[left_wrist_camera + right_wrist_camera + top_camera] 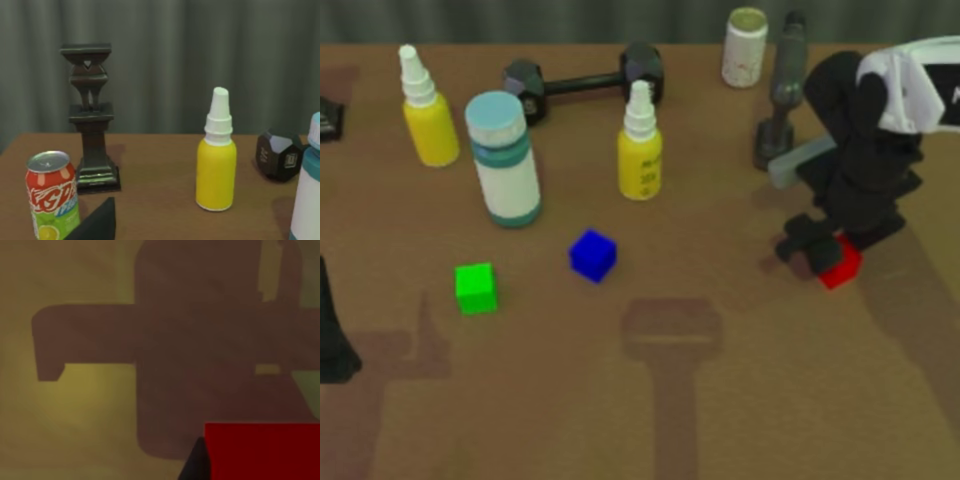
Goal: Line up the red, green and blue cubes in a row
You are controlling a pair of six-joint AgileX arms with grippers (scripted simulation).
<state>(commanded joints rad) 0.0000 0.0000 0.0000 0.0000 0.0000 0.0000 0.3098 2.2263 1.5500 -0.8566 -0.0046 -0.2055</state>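
Right pincer [823, 252] sits low near the tabletop's right edge over the red cube [842, 265], seemingly to grab it; can't tell if spread or pinching. Green cube [476, 287] and blue cube [592, 254] wait left of centre. Left arm parked at left edge

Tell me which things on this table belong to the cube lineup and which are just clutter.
Job: red cube under the right gripper, green cube, blue cube.

Clutter: two yellow dropper bottles, teal-capped bottle, dumbbell, white jar, soda can, dark statuette.
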